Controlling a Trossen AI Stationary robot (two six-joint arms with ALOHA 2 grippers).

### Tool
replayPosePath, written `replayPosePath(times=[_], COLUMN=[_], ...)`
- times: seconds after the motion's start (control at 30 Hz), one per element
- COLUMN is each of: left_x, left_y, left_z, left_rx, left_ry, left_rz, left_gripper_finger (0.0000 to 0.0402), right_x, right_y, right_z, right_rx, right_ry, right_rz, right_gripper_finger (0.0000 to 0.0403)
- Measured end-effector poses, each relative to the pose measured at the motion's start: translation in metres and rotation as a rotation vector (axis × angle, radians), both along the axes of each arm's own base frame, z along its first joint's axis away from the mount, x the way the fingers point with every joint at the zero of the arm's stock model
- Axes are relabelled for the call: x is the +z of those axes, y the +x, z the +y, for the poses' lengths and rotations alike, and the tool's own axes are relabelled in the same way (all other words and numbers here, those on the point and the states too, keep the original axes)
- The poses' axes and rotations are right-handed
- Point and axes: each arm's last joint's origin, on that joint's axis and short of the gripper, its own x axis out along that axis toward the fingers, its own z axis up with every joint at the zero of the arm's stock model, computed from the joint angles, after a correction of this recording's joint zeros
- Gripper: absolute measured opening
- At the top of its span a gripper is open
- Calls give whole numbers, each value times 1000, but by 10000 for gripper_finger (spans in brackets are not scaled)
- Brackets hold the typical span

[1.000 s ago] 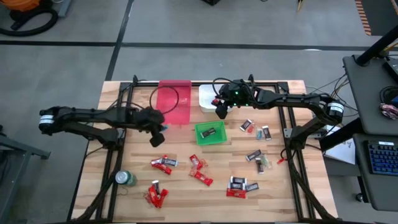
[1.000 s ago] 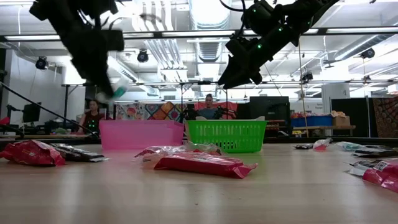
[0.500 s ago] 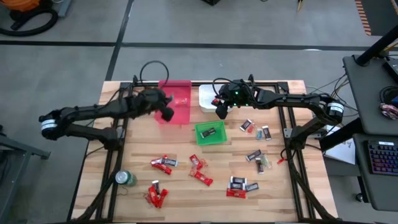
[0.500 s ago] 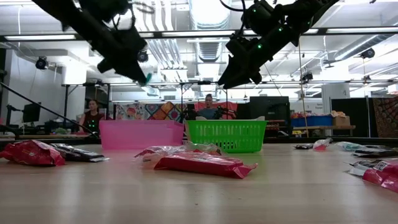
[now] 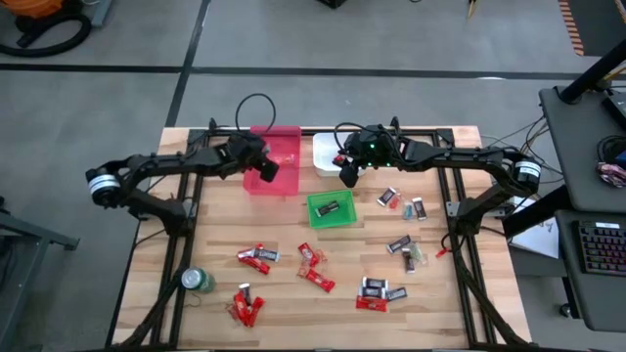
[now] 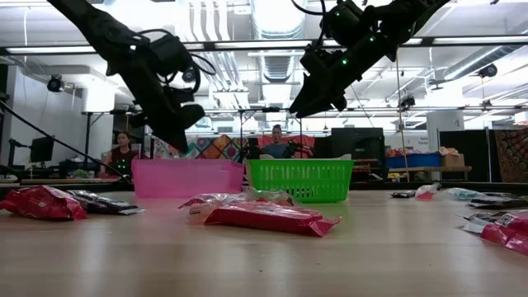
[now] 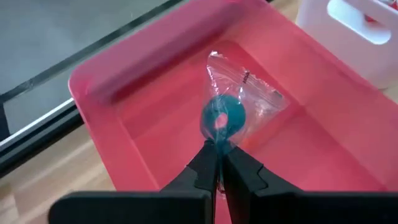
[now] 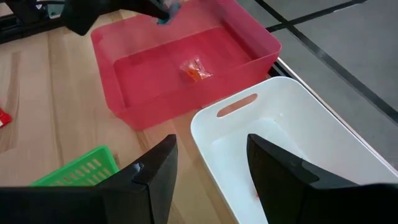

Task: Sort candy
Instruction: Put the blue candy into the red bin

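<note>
My left gripper (image 7: 218, 151) is shut on a small round teal sweet (image 7: 222, 118) in a clear wrapper. It hangs over the inside of the pink bin (image 5: 277, 147), and the low view shows it (image 6: 183, 140) just above the bin's rim. An orange sweet (image 8: 194, 70) lies on the pink bin's floor. My right gripper (image 8: 208, 177) hovers open over the near corner of the white bin (image 8: 292, 124) and holds nothing. Red candy (image 5: 256, 256) and dark black-and-silver candy (image 5: 399, 244) lie scattered on the near half of the table. My left gripper pinches the teal sweet by its near edge (image 7: 219, 140) between its two fingertips. The fingers slant down toward the table's far side. The sweet sticks out past the tips, clear of the bin's floor and walls.
A green basket (image 5: 333, 208) with one dark candy in it stands just near of the pink and white bins. A green round can (image 5: 199, 281) stands at the near left. More candy (image 5: 374, 290) lies at the near right. People sit in the room beyond the table.
My left gripper, still shut on the teal sweet, has swung from the table's left middle toward the far edge. It has come over the pink bin and sunk toward its rim, and the wrist has rolled on the way.
</note>
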Motion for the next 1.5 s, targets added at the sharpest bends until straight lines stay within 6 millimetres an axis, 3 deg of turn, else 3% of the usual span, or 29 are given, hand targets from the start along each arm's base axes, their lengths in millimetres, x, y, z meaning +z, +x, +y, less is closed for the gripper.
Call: replayPosePath(times=[0.27,0.57,0.9,1.2,1.5], left_x=[0,2,13,44,61], left_y=[1,1,-1,10,23], left_z=[0,0,-5,-48,-107], left_rx=[-1,-25,-50,-222,-476], left_ry=[3,24,55,132,160], left_rz=[-5,0,-25,-190,-315], left_gripper_finger=[5,62,103,95,86], right_x=[0,0,8,0,-15], right_y=[0,-2,-22,-42,-70], right_z=[0,1,15,48,80], right_rx=[0,-27,-59,-91,-317], right_ry=[0,45,186,484,607], right_rz=[0,1,77,298,662], right_gripper_finger=[183,183,183,183,182])
